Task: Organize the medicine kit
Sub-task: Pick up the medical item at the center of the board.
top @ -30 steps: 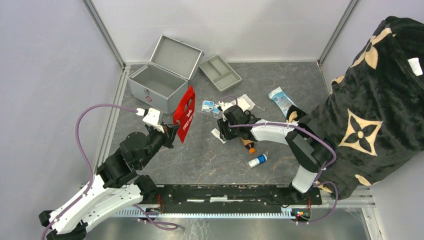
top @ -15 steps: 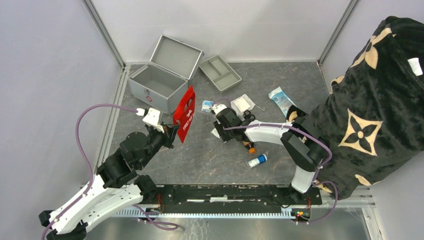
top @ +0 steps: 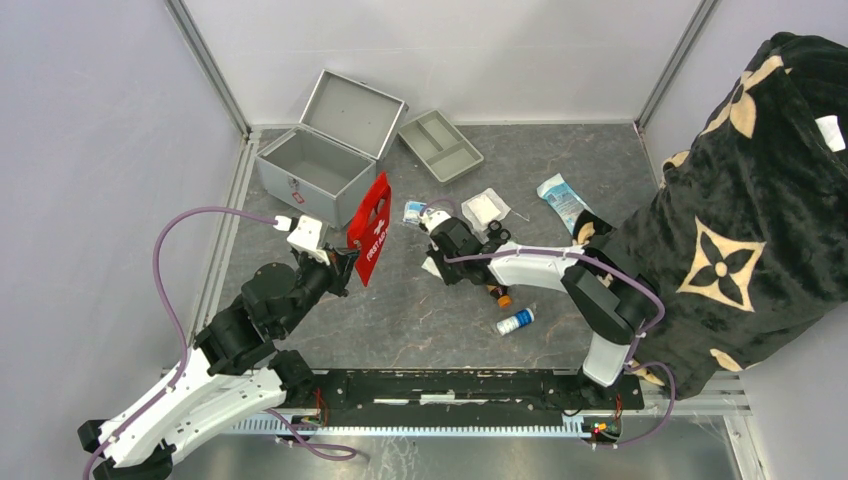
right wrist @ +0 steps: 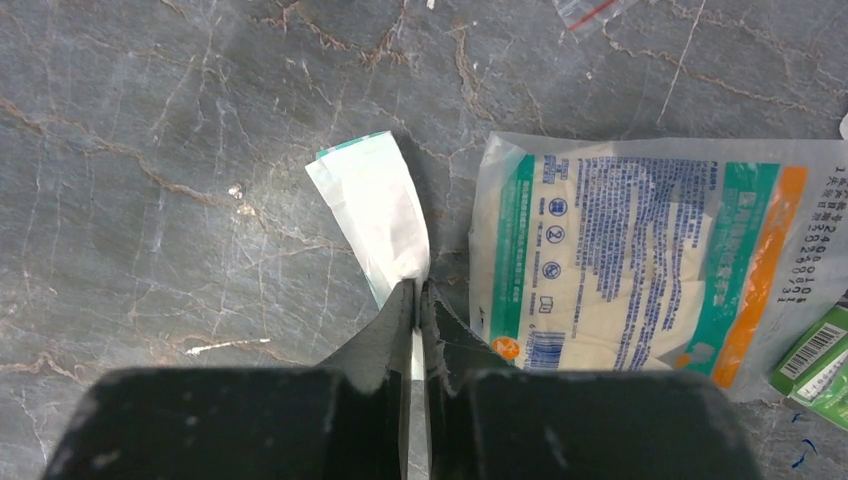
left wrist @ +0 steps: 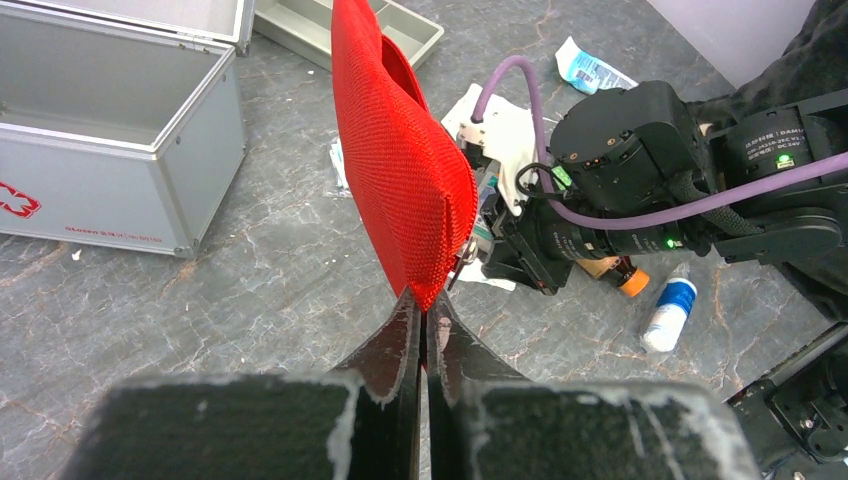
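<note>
The medicine kit (top: 292, 184), a silver-grey metal case, stands open at the back left and also shows in the left wrist view (left wrist: 100, 195). My left gripper (top: 345, 263) (left wrist: 425, 305) is shut on the bottom corner of a red first-aid pouch (top: 370, 228) (left wrist: 400, 170) and holds it upright just right of the case. My right gripper (top: 436, 262) (right wrist: 418, 290) is shut on the edge of a small white packet (right wrist: 375, 205) lying on the table, next to a larger printed packet (right wrist: 640, 250).
A grey divided tray (top: 440, 145) lies behind the pouch. A gauze pack (top: 486, 207), a blue-white packet (top: 562, 198), a brown bottle with an orange cap (top: 497, 292) and a white bottle with a blue band (top: 515, 321) lie around the right arm. Black patterned cloth (top: 750, 200) covers the right side.
My right gripper has shifted a little to the left over the table, toward the pouch. The left arm and the red pouch have stayed still.
</note>
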Robot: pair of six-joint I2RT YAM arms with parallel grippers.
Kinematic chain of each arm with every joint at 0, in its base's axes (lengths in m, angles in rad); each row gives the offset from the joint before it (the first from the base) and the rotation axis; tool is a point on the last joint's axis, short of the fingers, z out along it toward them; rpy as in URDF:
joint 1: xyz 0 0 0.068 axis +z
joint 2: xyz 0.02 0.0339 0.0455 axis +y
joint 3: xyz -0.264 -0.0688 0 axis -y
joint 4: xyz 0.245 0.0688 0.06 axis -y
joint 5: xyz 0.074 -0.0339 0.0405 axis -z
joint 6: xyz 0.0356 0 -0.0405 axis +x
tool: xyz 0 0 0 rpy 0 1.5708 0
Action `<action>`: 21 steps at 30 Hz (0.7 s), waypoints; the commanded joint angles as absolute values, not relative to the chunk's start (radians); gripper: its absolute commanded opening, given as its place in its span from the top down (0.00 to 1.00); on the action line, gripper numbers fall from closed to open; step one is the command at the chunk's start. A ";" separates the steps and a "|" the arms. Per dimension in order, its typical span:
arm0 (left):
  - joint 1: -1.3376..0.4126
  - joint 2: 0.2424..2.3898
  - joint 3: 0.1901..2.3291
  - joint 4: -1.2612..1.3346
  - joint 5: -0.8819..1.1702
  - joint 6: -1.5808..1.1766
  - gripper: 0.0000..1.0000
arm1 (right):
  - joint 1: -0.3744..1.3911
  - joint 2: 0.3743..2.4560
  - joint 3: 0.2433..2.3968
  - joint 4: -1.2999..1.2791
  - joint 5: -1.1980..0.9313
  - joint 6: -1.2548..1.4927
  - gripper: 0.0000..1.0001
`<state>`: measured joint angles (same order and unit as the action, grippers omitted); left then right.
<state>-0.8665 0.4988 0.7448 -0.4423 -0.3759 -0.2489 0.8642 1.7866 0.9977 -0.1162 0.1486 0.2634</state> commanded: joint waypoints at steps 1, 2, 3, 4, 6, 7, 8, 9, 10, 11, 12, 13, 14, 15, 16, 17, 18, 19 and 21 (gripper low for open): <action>-0.871 0.498 0.743 -0.408 -0.390 -0.246 0.98 | 0.870 1.746 0.959 -0.170 0.128 0.257 0.94; -0.871 0.496 0.743 -0.409 -0.390 -0.247 0.98 | 0.870 1.730 0.956 -0.157 0.116 0.257 0.96; -0.871 0.496 0.742 -0.410 -0.390 -0.247 0.98 | 0.870 1.716 0.950 -0.145 0.099 0.258 0.99; -0.871 0.496 0.741 -0.410 -0.390 -0.247 0.98 | 0.869 1.700 0.946 -0.131 0.090 0.259 1.00; -0.871 0.495 0.741 -0.411 -0.390 -0.248 0.98 | 0.870 1.672 0.937 -0.114 0.078 0.259 1.00; -0.871 0.495 0.742 -0.410 -0.389 -0.248 0.98 | 0.870 1.653 0.935 -0.108 0.080 0.258 1.00; -0.871 0.495 0.741 -0.411 -0.388 -0.249 0.98 | 0.868 1.639 0.930 -0.106 0.085 0.257 1.00; -0.871 0.495 0.742 -0.412 -0.387 -0.249 0.98 | 0.868 1.621 0.927 -0.101 0.089 0.253 1.00; -0.871 0.494 0.741 -0.411 -0.385 -0.249 0.98 | 0.869 1.605 0.922 -0.097 0.098 0.248 1.00; -0.871 0.493 0.740 -0.412 -0.384 -0.247 0.98 | 0.867 1.583 0.914 -0.086 0.104 0.244 1.00; -0.871 0.493 0.739 -0.411 -0.380 -0.245 0.98 | 0.868 1.562 0.901 -0.075 0.116 0.238 1.00; -0.871 0.492 0.739 -0.410 -0.373 -0.243 0.98 | 0.868 1.538 0.893 -0.066 0.125 0.225 1.00; -0.871 0.493 0.737 -0.408 -0.363 -0.238 0.98 | 0.868 1.516 0.881 -0.057 0.141 0.210 1.00; -0.871 0.494 0.737 -0.407 -0.352 -0.234 0.98 | 0.868 1.485 0.872 -0.050 0.159 0.188 1.00; -0.871 0.494 0.736 -0.405 -0.338 -0.231 0.98 | 0.868 1.453 0.856 -0.037 0.187 0.163 1.00; -0.871 0.495 0.736 -0.403 -0.325 -0.228 0.98 | 0.868 1.421 0.835 -0.018 0.221 0.139 1.00; -0.871 0.495 0.735 -0.399 -0.307 -0.224 0.98 | 0.867 1.379 0.812 0.008 0.253 0.102 1.00; -0.871 0.496 0.734 -0.396 -0.289 -0.219 0.98 | 0.867 1.336 0.773 0.055 0.284 0.070 1.00; -0.871 0.500 0.732 -0.388 -0.252 -0.210 0.98 | 0.867 1.221 0.677 0.197 0.344 0.010 1.00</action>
<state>-0.8665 0.4984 0.7376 -0.4397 -0.3317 -0.2481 0.8642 1.3933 0.7956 -0.0299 0.1978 0.1471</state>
